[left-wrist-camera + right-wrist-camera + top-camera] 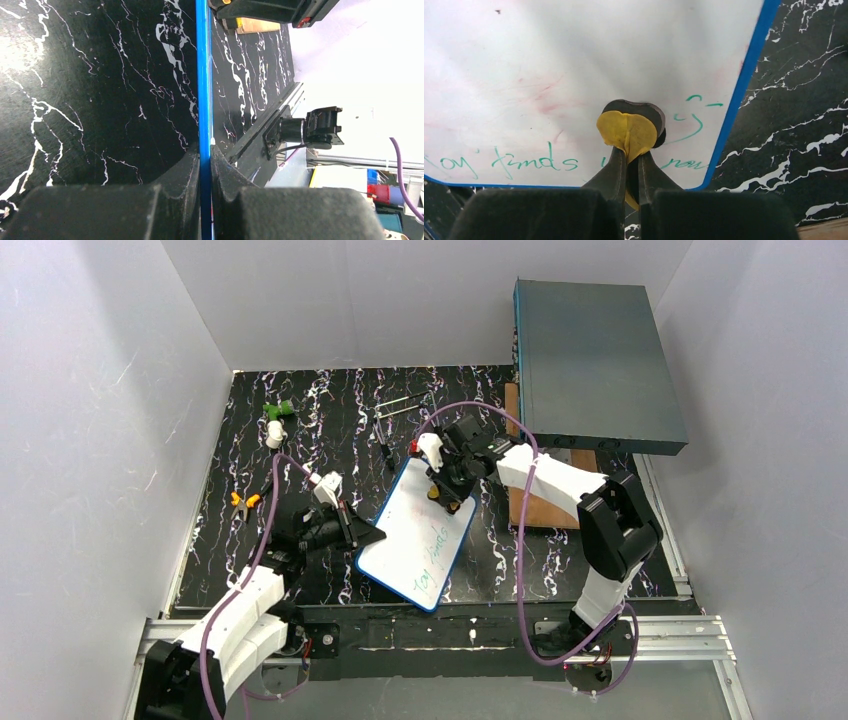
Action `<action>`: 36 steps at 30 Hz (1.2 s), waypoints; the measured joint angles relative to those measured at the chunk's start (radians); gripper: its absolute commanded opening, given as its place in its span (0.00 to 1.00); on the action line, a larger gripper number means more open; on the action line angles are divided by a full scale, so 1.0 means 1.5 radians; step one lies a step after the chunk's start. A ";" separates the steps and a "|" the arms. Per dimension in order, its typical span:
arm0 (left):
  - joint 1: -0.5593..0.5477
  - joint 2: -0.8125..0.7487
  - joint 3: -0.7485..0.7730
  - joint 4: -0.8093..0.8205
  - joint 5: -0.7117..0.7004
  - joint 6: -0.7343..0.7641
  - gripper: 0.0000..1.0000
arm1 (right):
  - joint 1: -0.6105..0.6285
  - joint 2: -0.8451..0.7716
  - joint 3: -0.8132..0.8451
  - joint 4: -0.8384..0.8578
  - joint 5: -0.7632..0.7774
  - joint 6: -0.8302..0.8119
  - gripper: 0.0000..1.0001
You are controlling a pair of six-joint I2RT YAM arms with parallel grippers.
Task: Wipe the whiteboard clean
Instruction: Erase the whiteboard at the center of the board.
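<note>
The whiteboard (425,545), white with a blue frame, is held up slanted above the black marbled table. Green handwriting (526,162) runs along its near part, with faint red smudges (544,95) above it. My left gripper (368,537) is shut on the board's left edge. In the left wrist view the blue frame (203,75) runs edge-on between the fingers of that gripper (205,162). My right gripper (629,156) is shut on a yellow-and-black eraser pad (629,127). The pad is pressed on the board's upper part (447,498), beside the green writing.
A large grey-teal box (595,360) sits at the back right over a wooden board (540,508). A green-and-white object (277,420) and an orange-tipped tool (243,500) lie at the left. A black pen (385,454) and a metal clip (402,405) lie behind the board. White walls enclose the table.
</note>
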 measured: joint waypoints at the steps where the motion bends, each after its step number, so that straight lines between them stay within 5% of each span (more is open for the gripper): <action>1: 0.000 -0.008 0.000 -0.009 -0.004 0.002 0.00 | 0.005 0.001 0.000 0.002 0.009 0.006 0.01; 14: 0.001 -0.091 0.000 -0.085 -0.079 -0.006 0.00 | -0.021 0.113 0.138 0.016 0.141 0.058 0.01; 27: 0.001 -0.101 0.000 -0.112 -0.085 -0.011 0.00 | 0.033 0.106 0.145 -0.036 -0.052 0.045 0.01; 36: 0.001 -0.111 0.000 -0.116 -0.089 -0.011 0.00 | 0.006 0.107 0.145 -0.006 0.025 0.132 0.01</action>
